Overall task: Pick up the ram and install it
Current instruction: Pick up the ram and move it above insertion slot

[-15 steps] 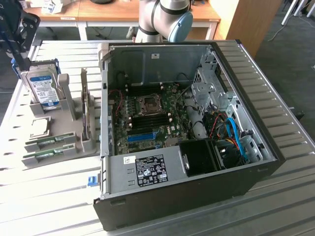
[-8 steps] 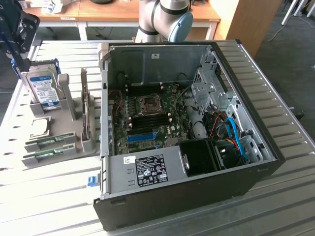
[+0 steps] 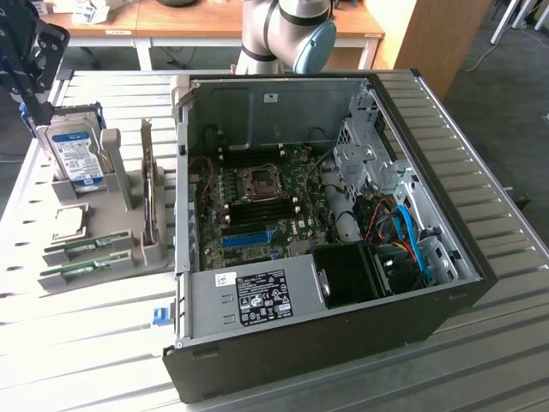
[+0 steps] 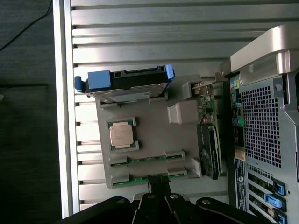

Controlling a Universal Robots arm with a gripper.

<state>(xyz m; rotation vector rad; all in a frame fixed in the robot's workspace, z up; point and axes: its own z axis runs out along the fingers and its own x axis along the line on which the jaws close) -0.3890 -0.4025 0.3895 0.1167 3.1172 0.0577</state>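
Black gripper (image 4: 157, 183): jaws fully closed, tips pressed together, nothing in them. No grip on any part. It hangs well above the table, clear of everything. From the wrist view the tips line up over the near edge of the grey parts tray (image 4: 154, 135).

Ram (image 4: 133, 180) sits right under that line: thin green stick, seated on edge in a tray slot, grey clips at both ends. Second stick (image 4: 147, 160) is parallel, just beside it, in the next slot. Both untouched, so pick not started by my read. On-edge seating looks deliberate: top edge is exposed for a pinch from above, and the stick can't slide.

Further along the tray: CPU (image 4: 122, 135) lying flat in its own pocket, then hard drive (image 4: 126, 85) standing upright with blue rails. One part per pocket, spaced apart, likely so fingers don't clip neighbours.

Tray is just beside the computer case (image 3: 184, 172), on the exterior view's left, both on the slatted metal table (image 3: 86, 343). Case lies on its side, panel off, motherboard (image 3: 257, 193) facing up, probably so install is a straight push down. Dark memory slots (image 3: 257, 212) look vacant, near the blue slot strip (image 3: 249, 239).
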